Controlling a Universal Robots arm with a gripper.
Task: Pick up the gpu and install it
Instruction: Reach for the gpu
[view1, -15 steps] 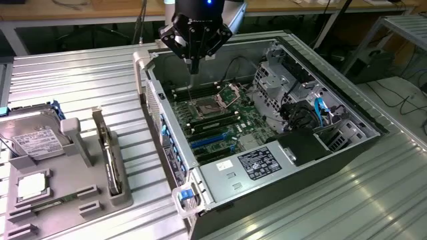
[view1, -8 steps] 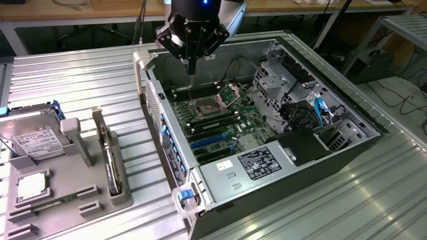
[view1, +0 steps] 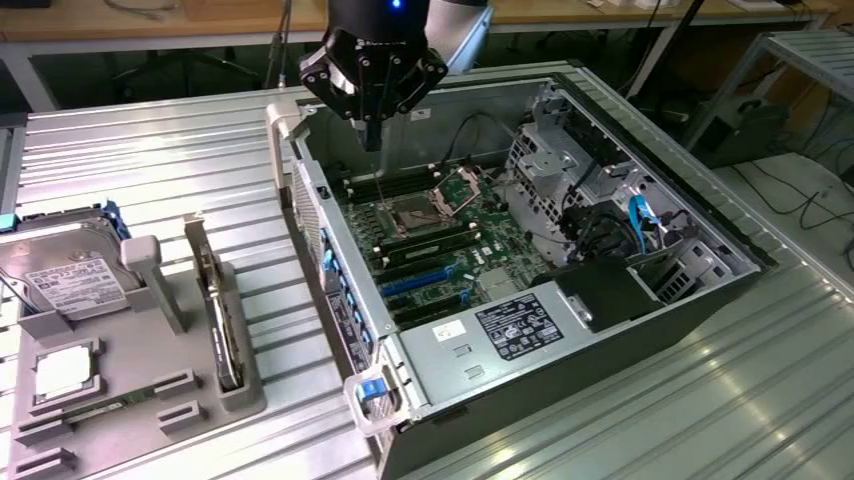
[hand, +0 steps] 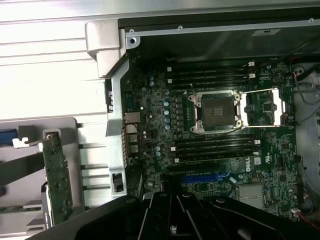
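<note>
Pincer (view1: 372, 135) hangs over the rear end of the open computer case (view1: 694, 300), above the motherboard (view1: 447, 245). We read its fingers as drawn together to a narrow tip with nothing between them.

The gpu (view1: 218, 300) stands on edge in a slot of the grey holder (view1: 147, 375) on the ribbed metal surface (view1: 174, 160), just beside the case and well apart from the pincer. In the exterior view we see it edge-on as a thin dark card. The wrist view shows its green circuit-board face (hand: 57, 175) studded with small components.
</note>
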